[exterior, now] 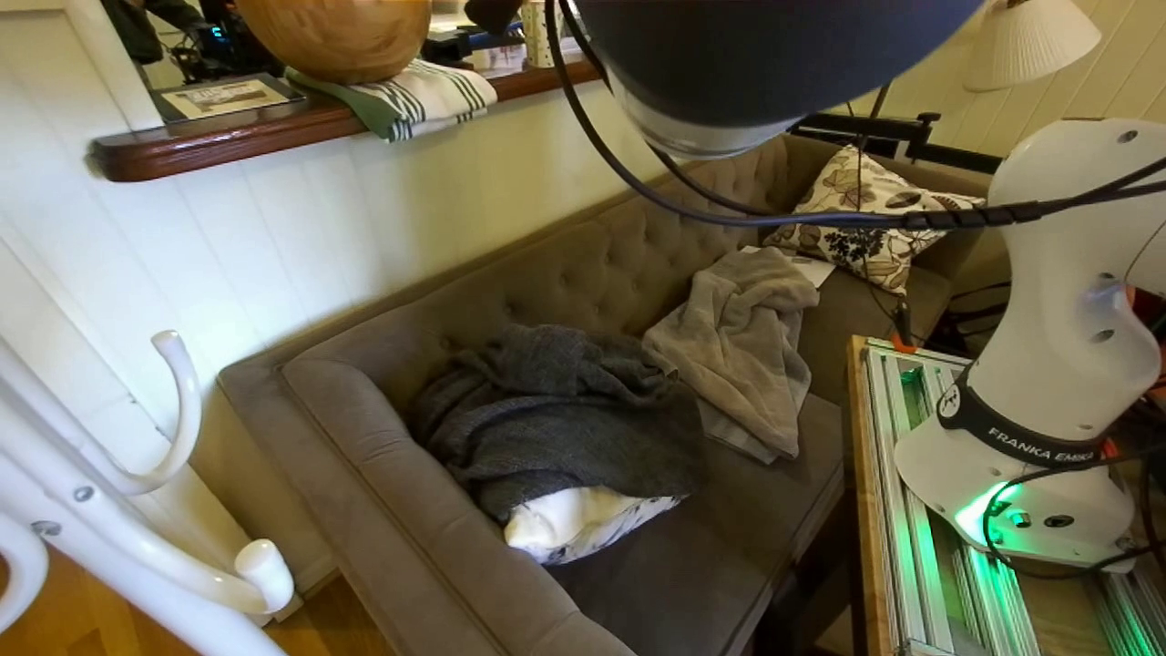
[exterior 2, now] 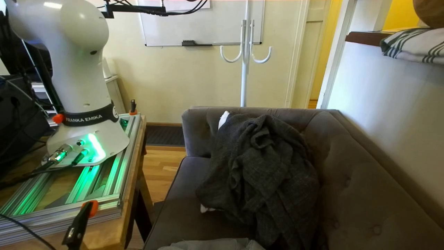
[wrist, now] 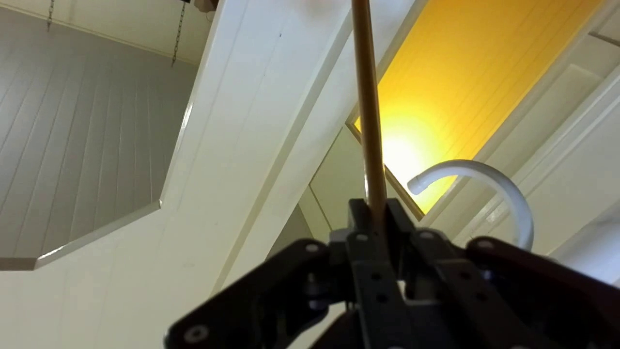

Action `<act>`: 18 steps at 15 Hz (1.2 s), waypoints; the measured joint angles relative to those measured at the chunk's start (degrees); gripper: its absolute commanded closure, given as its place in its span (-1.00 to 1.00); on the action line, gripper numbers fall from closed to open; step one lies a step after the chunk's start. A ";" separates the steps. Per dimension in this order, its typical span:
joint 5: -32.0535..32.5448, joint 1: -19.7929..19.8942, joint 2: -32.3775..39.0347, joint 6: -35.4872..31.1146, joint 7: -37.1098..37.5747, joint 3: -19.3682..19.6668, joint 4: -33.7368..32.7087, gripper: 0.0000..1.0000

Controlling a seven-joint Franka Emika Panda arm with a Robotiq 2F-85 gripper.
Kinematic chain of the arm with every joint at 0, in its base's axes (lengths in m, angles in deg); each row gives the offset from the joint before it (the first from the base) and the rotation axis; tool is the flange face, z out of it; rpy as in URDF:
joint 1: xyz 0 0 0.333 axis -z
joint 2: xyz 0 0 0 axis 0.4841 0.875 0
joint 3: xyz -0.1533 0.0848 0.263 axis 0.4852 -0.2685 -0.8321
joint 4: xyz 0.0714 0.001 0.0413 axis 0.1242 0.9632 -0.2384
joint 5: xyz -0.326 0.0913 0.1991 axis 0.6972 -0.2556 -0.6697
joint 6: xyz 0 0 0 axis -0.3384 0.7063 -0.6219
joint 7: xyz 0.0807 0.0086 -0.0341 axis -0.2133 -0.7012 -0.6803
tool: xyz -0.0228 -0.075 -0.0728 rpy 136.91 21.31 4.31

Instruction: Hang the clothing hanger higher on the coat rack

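Observation:
The clothing hanger (wrist: 370,116) shows edge-on in the wrist view as a thin tan wooden strip running up from the jaws. My gripper (wrist: 379,213) is shut on it, with a finger on each side. One white hook arm of the coat rack (wrist: 519,203) curves just right of the jaws, apart from the hanger in this view. The coat rack also shows at the left of an exterior view (exterior: 187,410), and behind the sofa in an exterior view (exterior 2: 245,69). The gripper and hanger are out of view in both exterior views.
A grey sofa (exterior: 355,456) with a dark blanket (exterior: 583,428) stands beside the robot's table (exterior: 865,510). A dark wooden shelf (exterior: 228,146) holds a bowl (exterior: 337,36) and striped cloth (exterior: 437,100). Cables (exterior: 820,220) hang from the arm. A whiteboard (exterior 2: 208,31) is behind the rack.

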 measured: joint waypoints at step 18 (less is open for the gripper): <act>29.27 33.16 -4.66 -0.20 41.48 -18.99 7.63 0.94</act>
